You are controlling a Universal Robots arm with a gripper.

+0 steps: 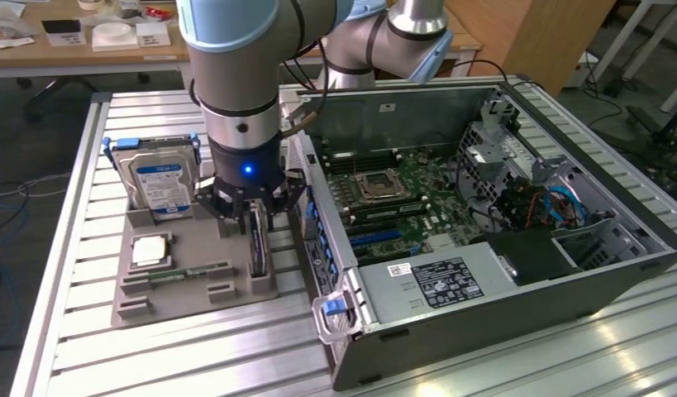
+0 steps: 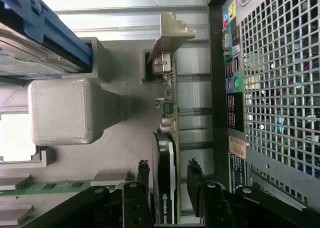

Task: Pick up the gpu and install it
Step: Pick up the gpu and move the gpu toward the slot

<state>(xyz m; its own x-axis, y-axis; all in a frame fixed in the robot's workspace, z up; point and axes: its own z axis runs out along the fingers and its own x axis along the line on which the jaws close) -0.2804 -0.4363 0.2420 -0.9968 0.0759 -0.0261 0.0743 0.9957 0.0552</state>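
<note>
Gripper fingers were seen closest to the wrist camera, spread wide and set one on each side of the gpu. No pinch was made: a clear gap was left on the side toward the case. On the other side the finger was close to the card, and contact could not be judged. The gpu was stood on edge in a slot of the grey holder, just beside the case's rear panel, with its metal bracket at the end away from the gripper. Lettering was made out on the card's black cover between the fingers. A blue-railed drive and a green memory stick were caught across the holder from the gpu.

In the exterior view the layout was given more fully. The arm was pointed straight down over the holder, with the gripper set around the gpu at the holder's edge toward the exterior view's right. The drive was stood upright at the holder's back, a chip laid flat in front of it, and the memory stick laid nearer the front. The case was laid open on the slatted table, motherboard exposed, to the exterior view's right of the holder. Finger spacing could not be read from this angle.
</note>
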